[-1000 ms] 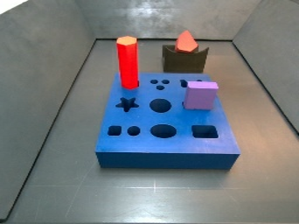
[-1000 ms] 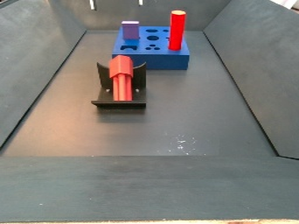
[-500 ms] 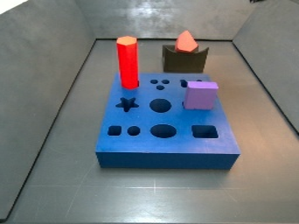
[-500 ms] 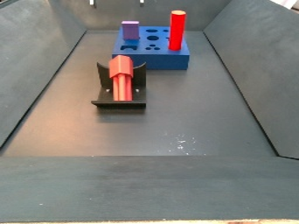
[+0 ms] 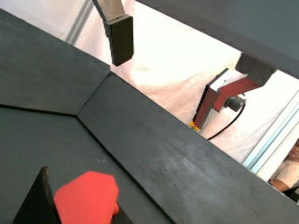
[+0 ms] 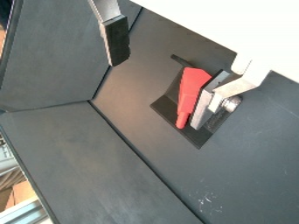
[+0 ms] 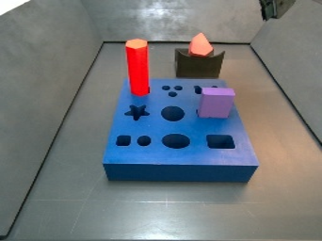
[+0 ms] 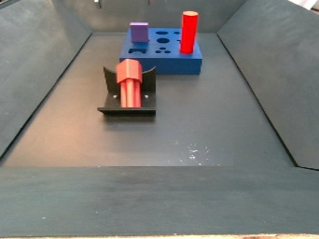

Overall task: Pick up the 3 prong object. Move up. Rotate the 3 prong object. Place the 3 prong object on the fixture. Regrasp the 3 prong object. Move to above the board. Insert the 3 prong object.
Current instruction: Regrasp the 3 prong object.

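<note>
Side views show us the salmon 3 prong object (image 8: 129,82) lying in the notch of the dark fixture (image 8: 125,105), with bare matte floor (image 8: 187,131) all around and the blue board (image 7: 176,141) beyond. Our gripper (image 6: 176,52) hangs high above, its fingers (image 6: 114,38) spread apart and empty, barely visible at a side view's upper corner (image 7: 269,8).

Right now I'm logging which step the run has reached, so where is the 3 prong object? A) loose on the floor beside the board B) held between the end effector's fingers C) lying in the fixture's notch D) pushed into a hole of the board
C: the 3 prong object lies in the notch of the fixture, short of the board, while the end effector is above it, open and holding nothing.
</note>
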Motion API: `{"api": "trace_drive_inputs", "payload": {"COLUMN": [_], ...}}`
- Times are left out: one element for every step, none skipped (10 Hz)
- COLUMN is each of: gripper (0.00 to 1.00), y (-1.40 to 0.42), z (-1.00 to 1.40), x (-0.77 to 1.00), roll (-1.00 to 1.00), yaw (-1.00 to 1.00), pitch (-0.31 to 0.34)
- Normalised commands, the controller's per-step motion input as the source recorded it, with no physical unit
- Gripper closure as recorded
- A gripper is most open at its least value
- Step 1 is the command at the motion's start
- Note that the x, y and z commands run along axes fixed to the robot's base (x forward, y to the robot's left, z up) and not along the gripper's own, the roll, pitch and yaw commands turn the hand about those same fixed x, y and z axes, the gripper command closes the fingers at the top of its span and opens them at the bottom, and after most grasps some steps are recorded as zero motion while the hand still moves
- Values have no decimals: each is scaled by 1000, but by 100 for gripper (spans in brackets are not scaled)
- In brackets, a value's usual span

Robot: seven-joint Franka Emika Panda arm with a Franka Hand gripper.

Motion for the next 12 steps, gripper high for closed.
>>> {"api": "trace_drive_inputs", "payload": {"gripper": [0,0,0,0,0,0,0,0,0,0,0,0], "y": [74,69,62,58,54,48,44,36,31,20,12,10], "z": [-1000,-1000,-1000,-1000,-1000,-1000,-1000,-1000,-1000,-828,-688,-595], "x": [38,44,61,70,79,89,99,109,119,109,97,87], "roll": [167,151,98,74,69,67,69,70,70,73,73,70], "yaw": [122,120,103,90,71,48,29,11,-2,-11,-16,-13], "pitch": [19,0,-38,-56,-69,-79,-76,-70,-60,-42,-34,-31]}}
